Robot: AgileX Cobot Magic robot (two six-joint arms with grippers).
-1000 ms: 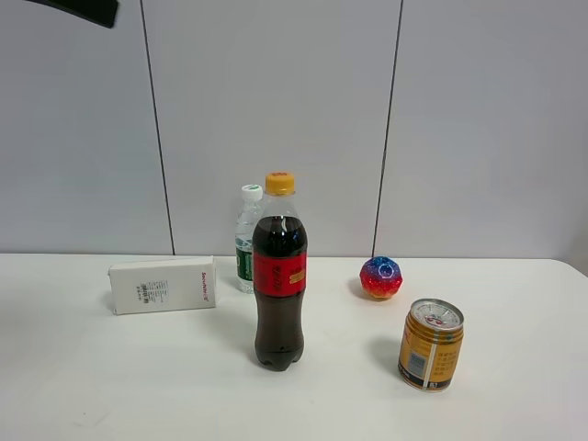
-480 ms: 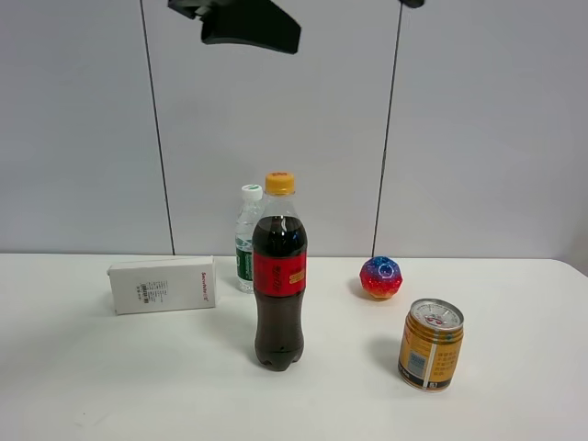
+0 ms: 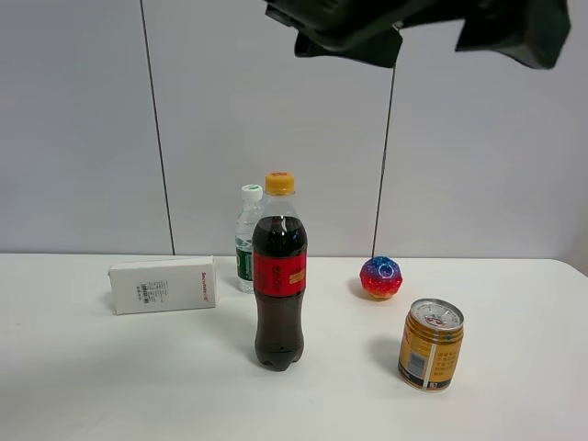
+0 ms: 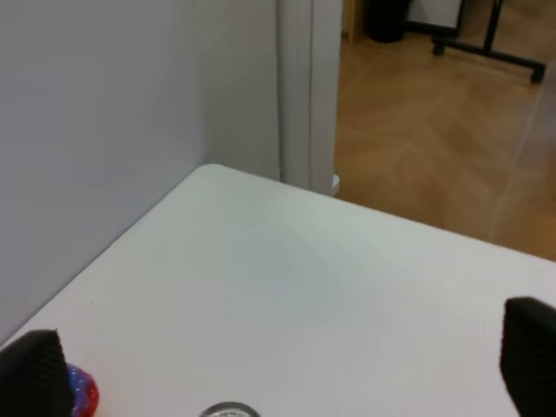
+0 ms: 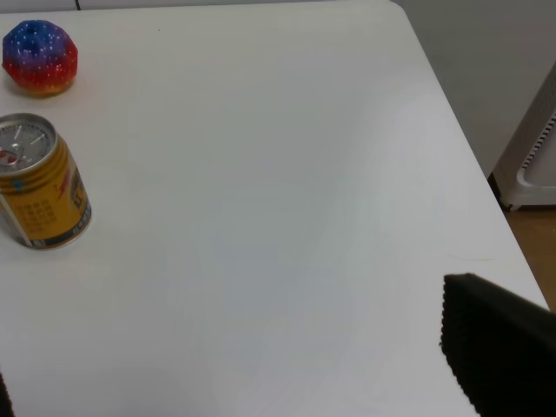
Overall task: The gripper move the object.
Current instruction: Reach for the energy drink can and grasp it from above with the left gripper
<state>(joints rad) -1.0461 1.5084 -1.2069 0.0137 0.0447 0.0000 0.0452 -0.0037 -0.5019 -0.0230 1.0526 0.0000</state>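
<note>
Exterior high: can point(image 3: 431, 344) stands upright on worktop point(image 3: 110, 386), front right. Its long axis is vertical, pull-tab top up. It is near ball point(image 3: 381, 277) and right of cola bottle point(image 3: 279, 276). Left pincer point(image 3: 450, 41) hangs high above, jaws wide, empty.
Left wrist: only can's silver rim shows, near ball.
Right wrist: can upright, well apart from right pincer point(image 5: 226, 365), jaws wide, empty.

End effector point(image 4: 282, 363) spread wide above white surface point(image 4: 287, 278); ball point(image 4: 83, 393) beside one fingertip point(image 4: 35, 373), can point(image 4: 228, 410) barely visible.
</note>
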